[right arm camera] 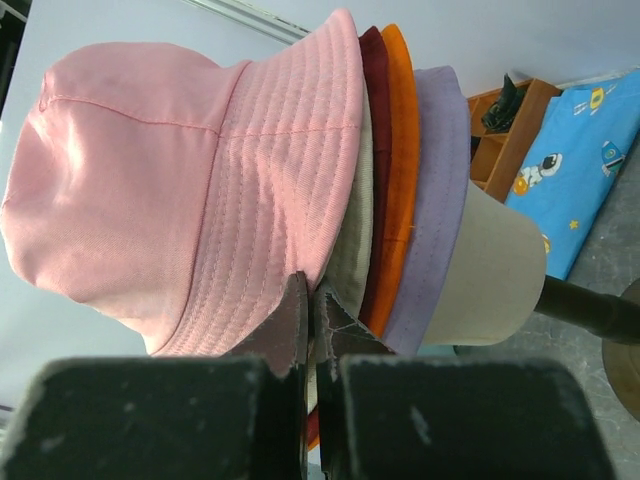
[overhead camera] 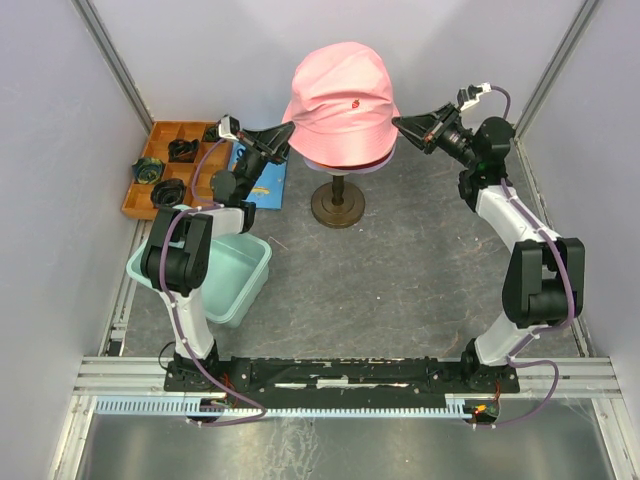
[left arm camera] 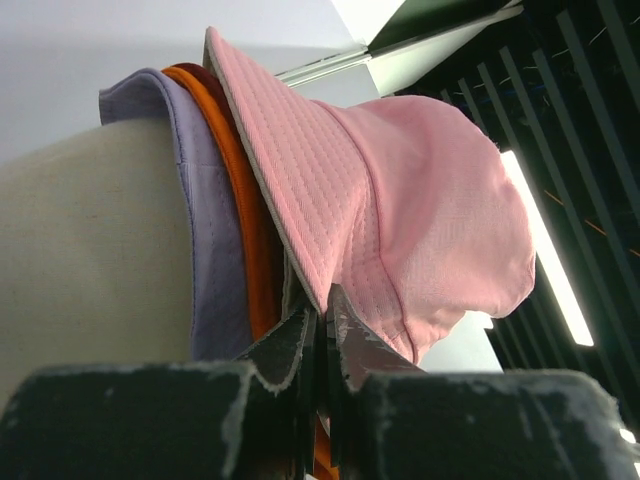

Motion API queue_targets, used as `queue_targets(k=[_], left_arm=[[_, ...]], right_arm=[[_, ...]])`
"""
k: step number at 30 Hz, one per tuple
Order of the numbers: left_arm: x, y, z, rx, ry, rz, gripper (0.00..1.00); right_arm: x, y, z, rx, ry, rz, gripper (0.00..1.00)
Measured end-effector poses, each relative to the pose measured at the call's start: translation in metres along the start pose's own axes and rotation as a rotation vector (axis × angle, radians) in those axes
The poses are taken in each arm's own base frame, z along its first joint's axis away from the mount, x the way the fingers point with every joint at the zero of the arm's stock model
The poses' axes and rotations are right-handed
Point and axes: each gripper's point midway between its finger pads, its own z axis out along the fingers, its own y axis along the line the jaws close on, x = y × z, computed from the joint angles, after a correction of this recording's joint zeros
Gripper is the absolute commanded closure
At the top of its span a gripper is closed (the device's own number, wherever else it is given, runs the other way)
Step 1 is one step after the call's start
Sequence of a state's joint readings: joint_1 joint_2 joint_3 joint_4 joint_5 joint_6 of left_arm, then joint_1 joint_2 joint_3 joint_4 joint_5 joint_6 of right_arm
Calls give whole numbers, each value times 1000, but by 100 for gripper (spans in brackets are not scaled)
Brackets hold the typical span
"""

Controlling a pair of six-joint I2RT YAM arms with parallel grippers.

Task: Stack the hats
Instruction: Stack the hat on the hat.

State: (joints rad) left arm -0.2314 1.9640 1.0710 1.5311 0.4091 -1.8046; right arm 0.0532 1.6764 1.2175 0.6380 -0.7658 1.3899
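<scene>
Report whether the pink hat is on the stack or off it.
On. The pink fabric bucket hat sits topmost on the cream mannequin head, over the orange hat and lavender hat.

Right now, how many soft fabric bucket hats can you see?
5, all nested on the cream mannequin head: pink bucket hat outermost, then cream-beige hat, dark red hat, orange hat, lavender hat innermost. More could hide underneath.

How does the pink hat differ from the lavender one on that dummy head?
The pink hat sits outermost on the stack, while the lavender hat lies innermost, against the mannequin head. The pink hat shows its whole crown and brim; of the lavender hat only the brim shows. Both are soft bucket hats stacked on the same head.
</scene>
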Motion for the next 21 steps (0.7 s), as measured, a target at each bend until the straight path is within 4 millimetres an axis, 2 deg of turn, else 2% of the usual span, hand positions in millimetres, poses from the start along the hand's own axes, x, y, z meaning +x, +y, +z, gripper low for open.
queue_targets(k=[7, 13, 16, 18, 21], left_arm=[[0, 1, -2, -3, -8, -24, 97], [1, -6, 1, 8, -4, -20, 85], [-4, -4, -1, 1, -11, -17, 74], [2, 3, -3, -22, 13, -26, 67], [9, 19, -4, -68, 34, -52, 60]], right_arm=[[-2, 1, 0, 18, 2, -31, 100], [-5, 4, 1, 57, 15, -31, 76], [-1, -32, -5, 173, 38, 39, 72], [3, -58, -8, 249, 54, 103, 72], [8, -80, -14, 319, 68, 166, 72]])
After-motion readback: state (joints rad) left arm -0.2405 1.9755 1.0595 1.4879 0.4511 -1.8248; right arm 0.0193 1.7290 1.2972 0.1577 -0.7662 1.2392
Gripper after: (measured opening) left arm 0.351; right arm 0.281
